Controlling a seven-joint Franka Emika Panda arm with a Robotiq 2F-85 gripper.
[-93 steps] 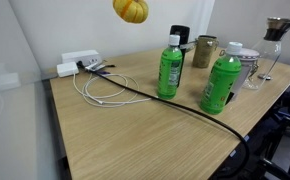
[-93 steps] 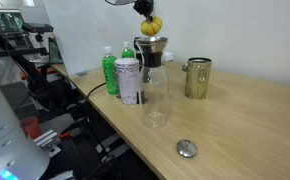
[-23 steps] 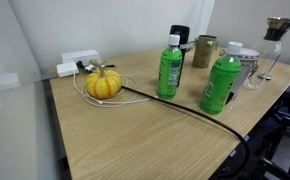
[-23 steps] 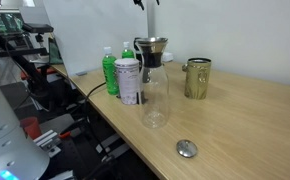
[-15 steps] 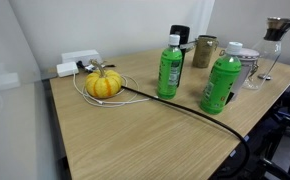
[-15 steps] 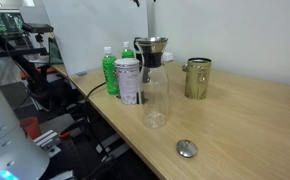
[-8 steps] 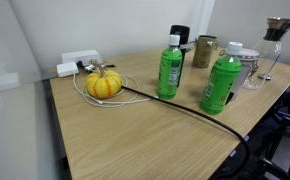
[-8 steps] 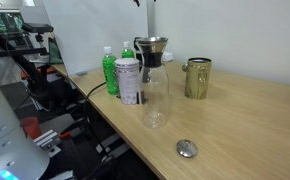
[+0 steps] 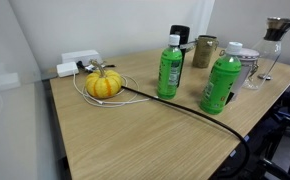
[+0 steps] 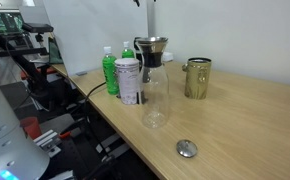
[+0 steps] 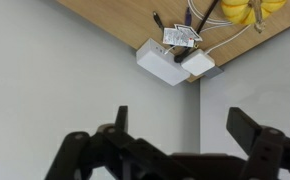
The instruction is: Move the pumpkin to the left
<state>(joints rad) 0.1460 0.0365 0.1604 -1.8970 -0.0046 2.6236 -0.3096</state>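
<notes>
- pumpkin [image 9: 103, 84] sits on counter [image 9: 155, 130], inside white cable loop [image 9: 88, 95]
- claw [image 11: 180, 125] spread wide, empty, well clear; pumpkin at 1 o'clock in wrist view

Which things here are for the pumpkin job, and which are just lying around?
For the job: pumpkin, open fingers.
Just lying about: two green bottles, white cable, brass mug, glass carafe.
</notes>
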